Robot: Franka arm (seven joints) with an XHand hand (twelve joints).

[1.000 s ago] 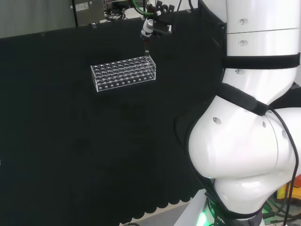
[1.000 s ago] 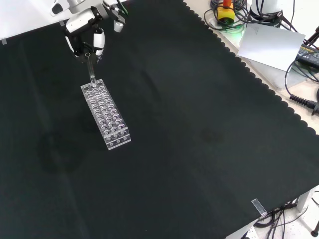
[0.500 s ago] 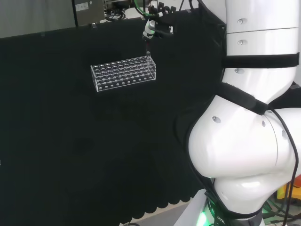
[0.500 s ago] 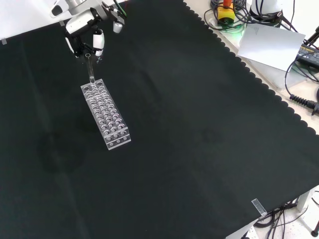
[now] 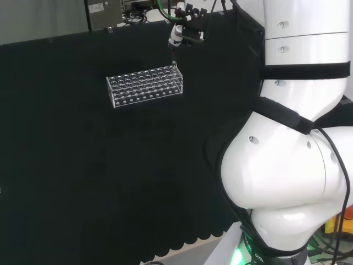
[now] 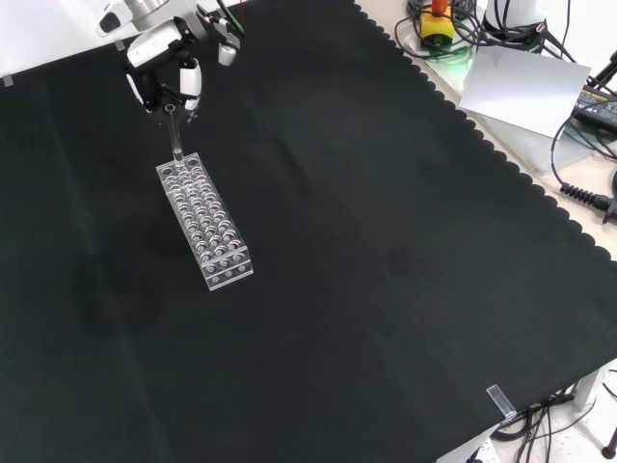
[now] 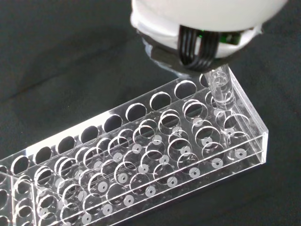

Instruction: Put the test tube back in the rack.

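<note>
A clear plastic rack with several rows of holes lies on the black cloth, at the upper left in the front view. The glass test tube is held tilted, its lower end at the rack's far end. In the wrist view the tube's lower end is at the rack and its upper end in the hand. The hand grips the tube by its upper end. In the head view the hand is above the rack's right end, over the tube.
The arm's white links stand at the right of the head view. Beyond the cloth's scalloped edge in the front view lie cables, a yellow box and a white sheet. A small clear piece rests at the cloth's near edge.
The hand has barely moved and still grips the tube's upper end. The tube stays tilted, its lower end at the rack's far end.
</note>
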